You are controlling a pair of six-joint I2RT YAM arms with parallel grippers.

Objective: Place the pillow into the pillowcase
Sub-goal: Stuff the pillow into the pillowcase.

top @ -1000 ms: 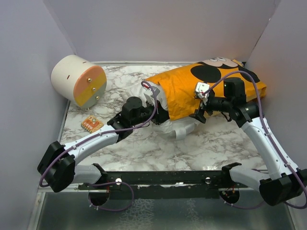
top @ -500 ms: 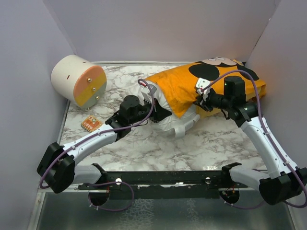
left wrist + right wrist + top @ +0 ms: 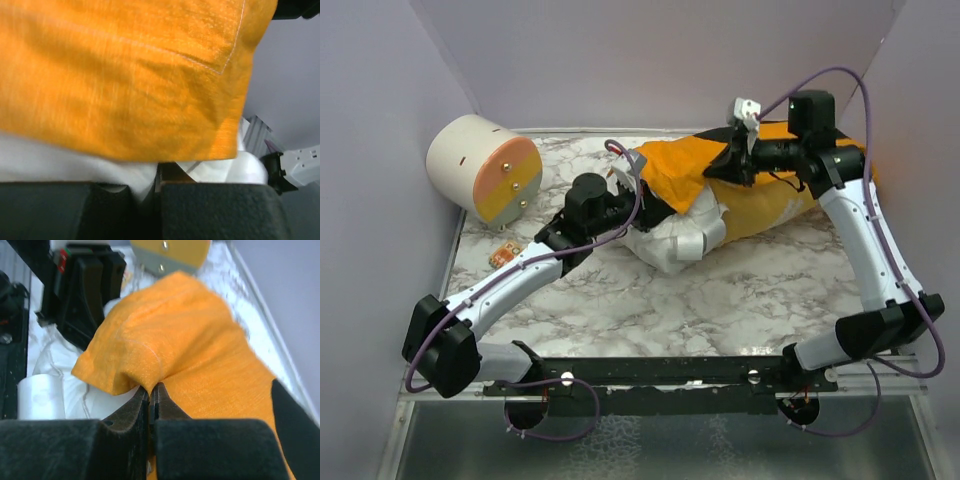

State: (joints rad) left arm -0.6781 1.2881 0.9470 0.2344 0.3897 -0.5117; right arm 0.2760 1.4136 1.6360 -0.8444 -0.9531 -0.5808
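Orange-yellow thin fabric pillowcase [image 3: 200,355], limp and light, is best held by its open edge, where my right gripper [image 3: 151,389] pinches a fold. My left gripper [image 3: 157,177] seems clamped on the plump, squashy white quilted pillow [image 3: 50,165], half-sheathed just ahead.

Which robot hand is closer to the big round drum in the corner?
Left. The left gripper grips the pillow, to the right of the drum. The right gripper is farther right, pinching the pillowcase.
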